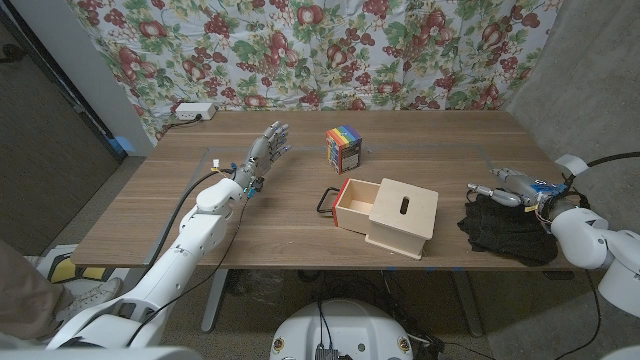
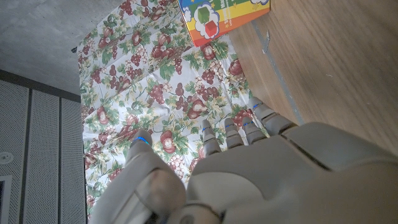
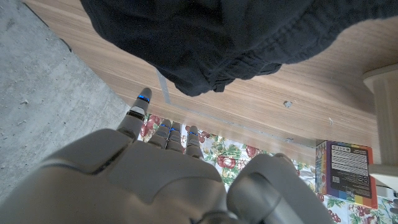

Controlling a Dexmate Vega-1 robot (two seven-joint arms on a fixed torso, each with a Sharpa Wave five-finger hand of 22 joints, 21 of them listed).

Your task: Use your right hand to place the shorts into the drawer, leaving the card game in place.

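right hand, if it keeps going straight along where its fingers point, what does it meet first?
Probably bare tabletop: the right hand sits beside the crumpled black shorts, fingers aimed leftward over the wooden table. The light wooden drawer box lies nearer the robot than that line; depth unclear.

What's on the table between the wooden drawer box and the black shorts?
Nothing: in the head view, only bare wooden table lies between the light wooden drawer box and the crumpled black shorts.
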